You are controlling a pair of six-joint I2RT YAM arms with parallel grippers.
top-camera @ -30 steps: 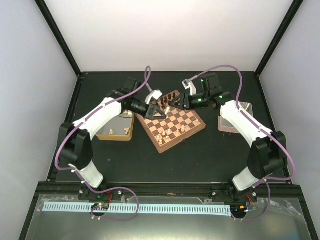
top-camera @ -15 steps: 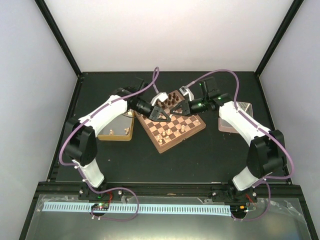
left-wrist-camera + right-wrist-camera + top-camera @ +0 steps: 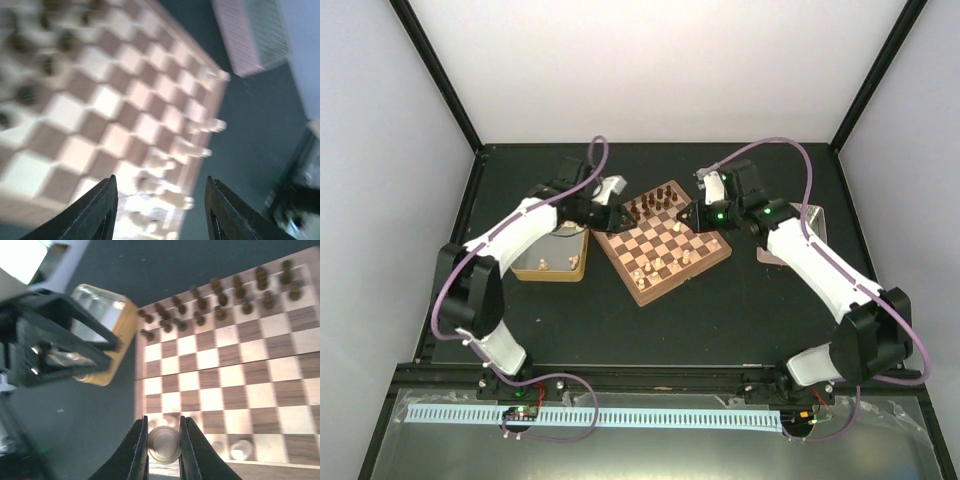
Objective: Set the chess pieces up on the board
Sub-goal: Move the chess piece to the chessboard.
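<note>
pale chess piece (image 3: 163,444) gripped by right fingers (image 3: 140,450); left fingers (image 3: 94,212) spread apart, empty.

Left arm (image 3: 515,232) and right arm (image 3: 817,265): rounded white link shells, with black joint housings and black bases. A purple cable (image 3: 775,139) ran along each arm. Small green lights (image 3: 720,212) glowed by the right wrist. Left gripper (image 3: 160,182) and right gripper (image 3: 163,425): black tapering fingers.

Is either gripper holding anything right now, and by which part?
The right gripper pinches a pale chess piece across its round top; the left gripper holds nothing.
</note>
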